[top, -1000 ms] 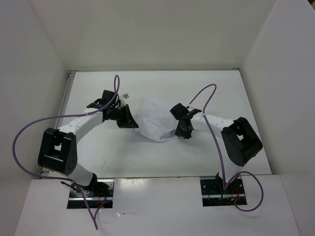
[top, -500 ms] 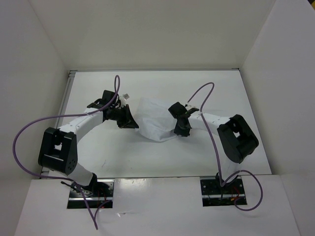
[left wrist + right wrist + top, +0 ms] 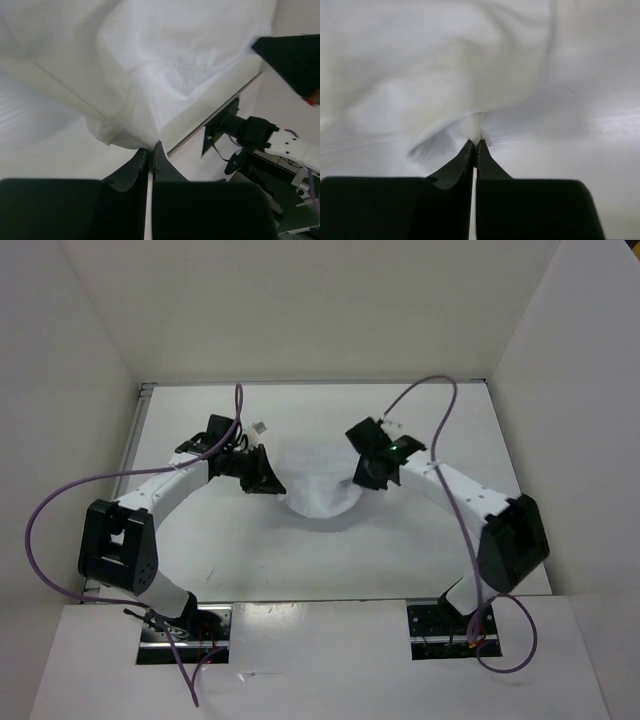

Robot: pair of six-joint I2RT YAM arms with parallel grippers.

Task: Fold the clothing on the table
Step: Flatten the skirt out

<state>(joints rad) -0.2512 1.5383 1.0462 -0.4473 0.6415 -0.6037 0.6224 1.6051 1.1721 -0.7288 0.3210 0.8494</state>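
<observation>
On 1 table (image 3: 230,550), 1 clothing (image 3: 322,490), L pincer (image 3: 151,148) & R pincer (image 3: 475,145) both clenched on prob. its edges

The clothing (image 3: 318,490) is stretching between my left gripper (image 3: 268,478) and my right gripper (image 3: 366,476), so it is blocking the straight way between them. The table (image 3: 300,560) is lying open on the near side of the cloth and also behind it. The side walls (image 3: 70,390) are closing the room at left and right. A purple cable (image 3: 440,380) is arching above my right arm.
</observation>
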